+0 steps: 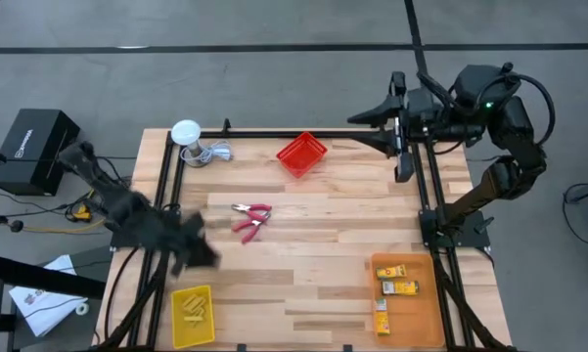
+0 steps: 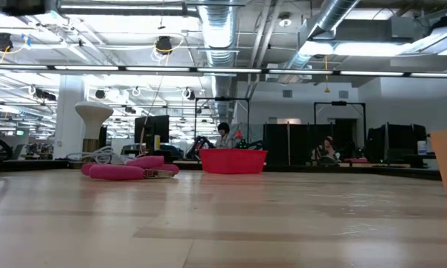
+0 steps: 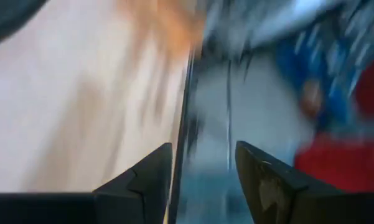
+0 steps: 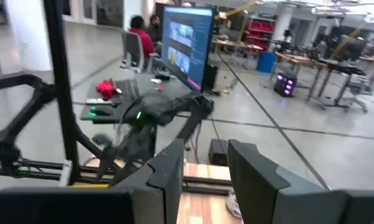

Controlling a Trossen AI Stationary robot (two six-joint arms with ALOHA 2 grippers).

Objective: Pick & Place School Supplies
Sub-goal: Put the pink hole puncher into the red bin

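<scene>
Two red-handled pliers lie flat on the wooden table near its middle; they also show in the low view (image 2: 126,170). Small yellow-orange boxes (image 1: 397,286) lie in the orange bin (image 1: 426,313) at the near right. Tiny yellow pieces (image 1: 195,308) lie in the yellow bin (image 1: 180,332) at the near left. My left gripper (image 1: 201,250), blurred, is over the table's left part, left of the pliers; its fingers are open and empty (image 3: 202,177). My right gripper (image 1: 358,127) is raised over the far right corner, open and empty (image 4: 205,171).
A red bin (image 1: 302,154) stands at the far middle, also in the low view (image 2: 233,160). A white round object with a cable (image 1: 188,135) sits at the far left corner. Black frame rails (image 1: 426,196) run along the table's left and right sides.
</scene>
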